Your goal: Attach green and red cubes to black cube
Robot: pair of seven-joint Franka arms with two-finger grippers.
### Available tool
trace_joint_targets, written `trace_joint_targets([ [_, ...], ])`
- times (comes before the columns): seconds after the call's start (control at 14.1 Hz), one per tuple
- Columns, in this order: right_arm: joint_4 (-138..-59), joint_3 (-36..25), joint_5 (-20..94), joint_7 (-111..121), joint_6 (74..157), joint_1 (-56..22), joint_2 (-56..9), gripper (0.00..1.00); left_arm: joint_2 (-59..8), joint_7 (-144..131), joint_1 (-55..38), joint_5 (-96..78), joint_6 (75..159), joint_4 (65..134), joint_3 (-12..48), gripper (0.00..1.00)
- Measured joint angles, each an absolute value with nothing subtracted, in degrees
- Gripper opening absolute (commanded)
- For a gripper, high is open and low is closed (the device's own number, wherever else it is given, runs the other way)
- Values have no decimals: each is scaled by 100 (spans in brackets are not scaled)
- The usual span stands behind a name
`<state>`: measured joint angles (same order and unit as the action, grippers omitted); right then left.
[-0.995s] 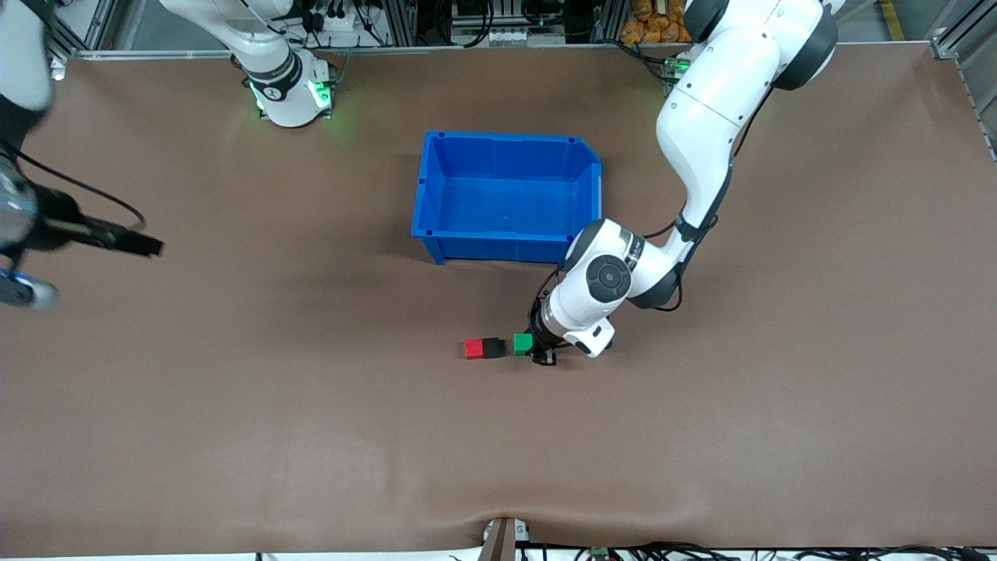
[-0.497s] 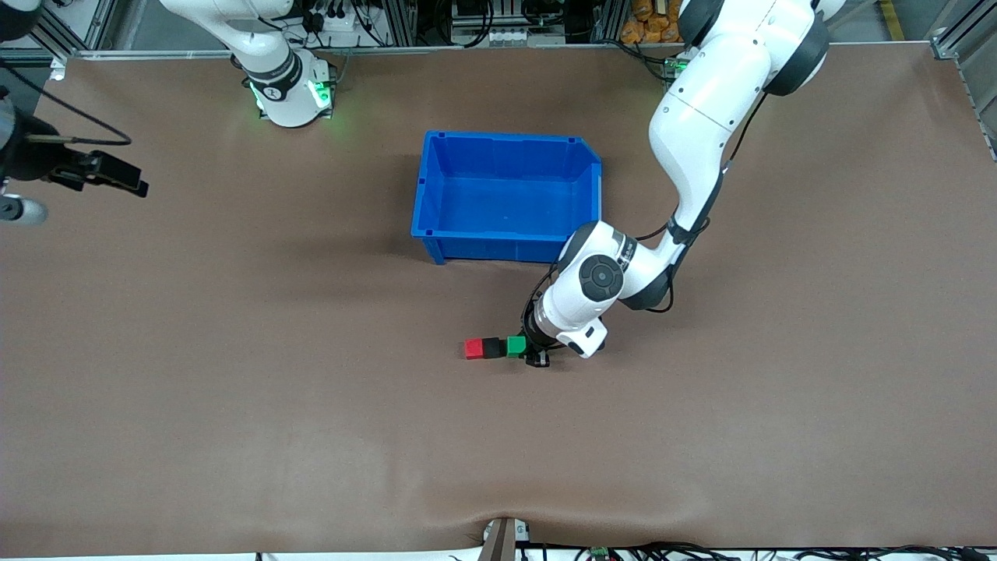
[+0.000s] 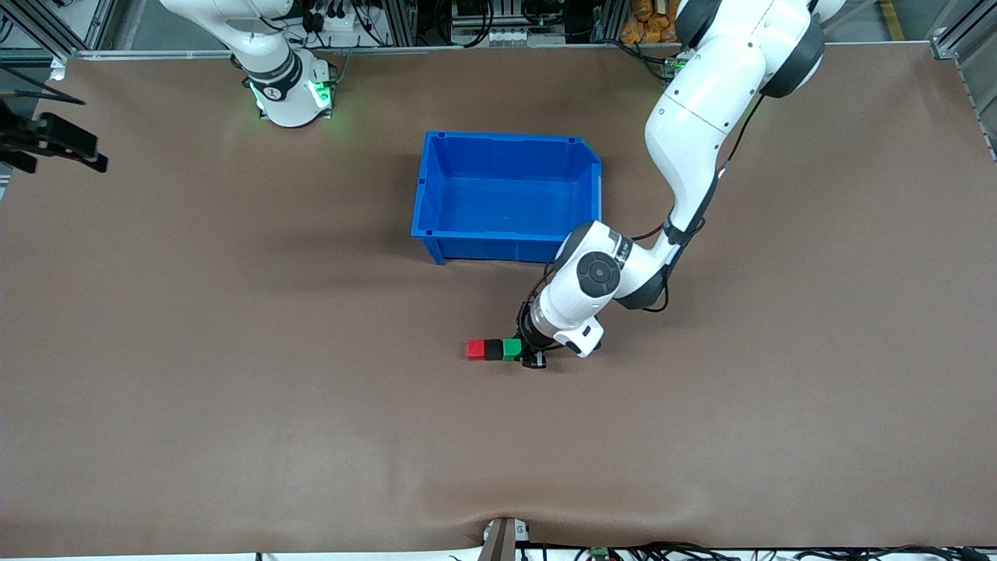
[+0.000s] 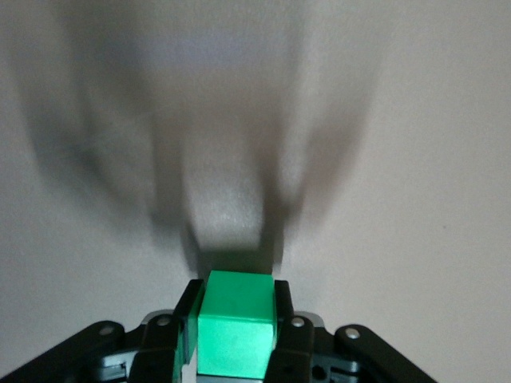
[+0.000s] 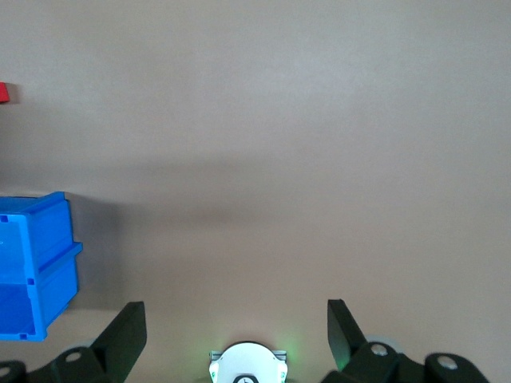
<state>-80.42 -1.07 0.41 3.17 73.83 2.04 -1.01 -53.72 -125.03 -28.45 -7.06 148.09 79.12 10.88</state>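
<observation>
Change: since the earlier frames the left gripper [image 3: 523,352] has carried the green cube [image 3: 511,348] up against the black cube [image 3: 493,349], closing the gap, and the right gripper [image 3: 54,144] has drawn back toward the upper left corner of the front view.
Left gripper: low at the table just below the middle of the front view, its fingers [image 4: 185,325] clamped on two sides of the green cube [image 4: 235,331].
Green cube: touching the black cube on the side toward the left arm's end of the table.
Black cube: in the middle of the row, between the two coloured cubes.
Red cube [image 3: 475,349]: touching the black cube on the side toward the right arm's end; it shows as a sliver at the edge of the right wrist view [image 5: 4,92].
Right gripper [image 5: 236,327]: spread wide and holding nothing, up over the table edge in the upper left of the front view; this arm is still drawing back.
Blue bin [image 3: 505,143]: above the cube row in the front view, farther from the front camera, well apart from the cubes.
</observation>
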Motion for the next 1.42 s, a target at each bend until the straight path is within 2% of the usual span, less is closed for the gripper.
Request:
trace_joint_targets([
  [0.21,-7647,-100,40,363,6979,190,-349,100,-5420,-12568,-2957,-706,14858,7850,1079,0],
  [0.43,-7500,-143,37,365,7020,231,-383,100,-5426,-12570,-3019,-706,14818,7819,1069,0],
  [0.92,-7564,-145,45,398,7039,222,-305,100,-5294,-12570,-2927,-522,13781,7647,1010,0],
  [0.99,-7659,-140,44,399,7039,195,-221,100,-5278,-12570,-2911,-511,13742,7647,1009,12],
  [1.14,-7913,-141,42,400,7079,179,0,100,-5271,-12569,-2899,-508,13720,7647,1009,82],
  [1.21,-8063,-140,42,413,7177,177,126,100,-5271,-12566,-2899,-505,13715,7647,1009,100],
  [1.42,-8624,-129,42,520,7607,166,555,100,-5223,-12468,-2900,-254,13674,7642,1019,100],
])
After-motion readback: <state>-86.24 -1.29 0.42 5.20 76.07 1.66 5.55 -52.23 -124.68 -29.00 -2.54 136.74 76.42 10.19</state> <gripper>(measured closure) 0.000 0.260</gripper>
